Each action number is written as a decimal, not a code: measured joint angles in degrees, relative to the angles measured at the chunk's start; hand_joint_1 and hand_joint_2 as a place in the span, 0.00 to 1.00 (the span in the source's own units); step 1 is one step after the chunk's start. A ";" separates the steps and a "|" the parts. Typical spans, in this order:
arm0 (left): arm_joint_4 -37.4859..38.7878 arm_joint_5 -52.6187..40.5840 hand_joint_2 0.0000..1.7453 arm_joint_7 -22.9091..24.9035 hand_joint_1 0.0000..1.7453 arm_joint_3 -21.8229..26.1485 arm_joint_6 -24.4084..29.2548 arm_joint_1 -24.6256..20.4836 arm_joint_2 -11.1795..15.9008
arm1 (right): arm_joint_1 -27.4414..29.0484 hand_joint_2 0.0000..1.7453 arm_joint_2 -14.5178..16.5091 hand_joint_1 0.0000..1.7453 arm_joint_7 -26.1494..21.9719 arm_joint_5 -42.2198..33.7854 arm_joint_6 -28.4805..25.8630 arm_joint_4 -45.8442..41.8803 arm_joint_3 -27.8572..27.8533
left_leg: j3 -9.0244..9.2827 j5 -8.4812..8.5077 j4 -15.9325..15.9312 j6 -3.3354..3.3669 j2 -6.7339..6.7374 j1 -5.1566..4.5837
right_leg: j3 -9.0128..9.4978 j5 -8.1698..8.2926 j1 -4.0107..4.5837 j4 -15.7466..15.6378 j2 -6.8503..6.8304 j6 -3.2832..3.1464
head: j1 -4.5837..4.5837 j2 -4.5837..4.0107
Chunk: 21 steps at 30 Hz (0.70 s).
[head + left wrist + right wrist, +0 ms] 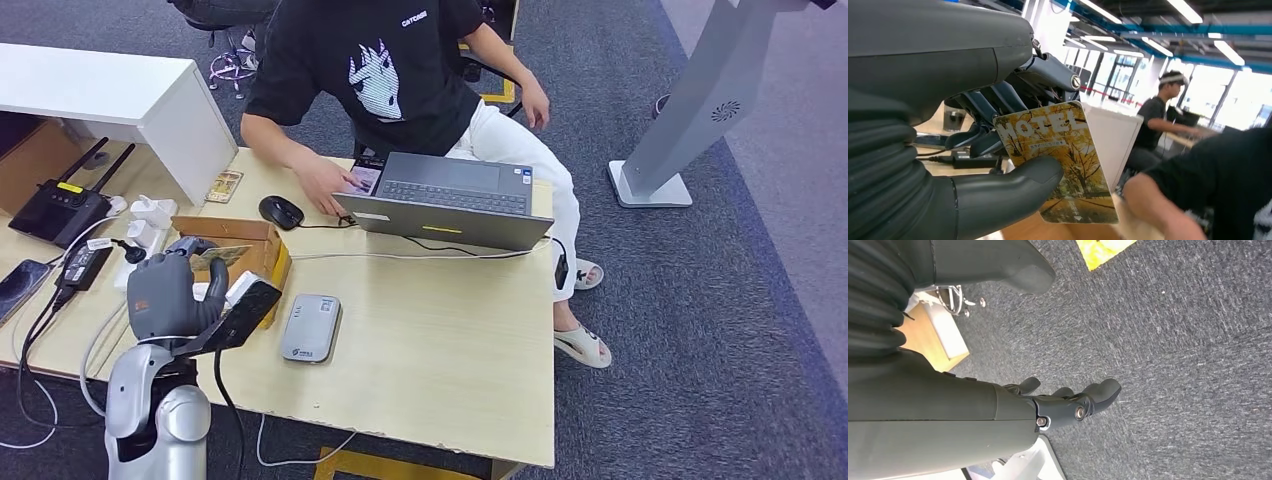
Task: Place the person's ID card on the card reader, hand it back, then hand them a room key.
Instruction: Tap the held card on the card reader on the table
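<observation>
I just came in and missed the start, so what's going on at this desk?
The robot's left hand holds a hotel room key card between thumb and fingers, lifted above the wooden box at the desk's left. The card reader lies bare on the table. The person sits opposite, one hand resting beside the laptop. The right hand hangs over the carpet, holding nothing.

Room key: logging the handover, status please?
Left hand pinches the hotel room key card. Right hand hangs over carpet, holding nothing. Person's hand rests beside the laptop.
</observation>
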 joint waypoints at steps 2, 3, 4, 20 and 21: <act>0.79 -2.07 1.00 1.54 1.00 -1.90 -0.82 0.91 0.59 | 0.00 1.00 0.00 0.00 0.00 0.12 0.23 0.03 0.00 | 0.00 0.00 0.00 0.00 0.00 0.00 | 0.00 0.00 0.00 0.00 0.00 0.00 | 0.00 0.00; 1.33 -2.68 1.00 2.04 1.00 -2.84 -0.89 1.28 0.90 | 0.00 1.00 0.00 0.00 0.00 0.16 0.32 0.04 0.00 | 0.00 0.00 0.00 0.00 0.00 0.00 | 0.00 0.00 0.00 0.00 0.00 0.00 | 0.00 0.00; 1.84 -2.98 1.00 2.34 1.00 -3.66 -0.84 1.57 1.17 | 0.01 1.00 0.00 0.00 0.00 0.19 0.37 0.05 0.00 | 0.00 0.00 0.00 0.00 0.00 0.00 | 0.00 0.00 0.00 0.00 0.00 0.00 | -0.01 0.00; 12.07 -11.84 1.00 16.90 1.00 -16.81 2.75 2.76 9.59 | 0.02 1.00 0.00 0.00 0.07 1.25 0.71 0.08 -0.40 | 0.01 0.00 0.00 0.00 0.00 0.01 | -0.01 0.00 0.00 0.00 0.00 0.00 | -0.01 0.00; 13.44 -11.85 1.00 18.35 1.00 -18.13 3.26 2.61 10.48 | 0.02 1.00 0.00 0.00 0.10 1.38 0.77 0.08 -0.46 | 0.01 0.00 0.00 0.00 0.01 0.01 | -0.01 0.00 0.01 0.00 0.00 0.00 | 0.00 0.00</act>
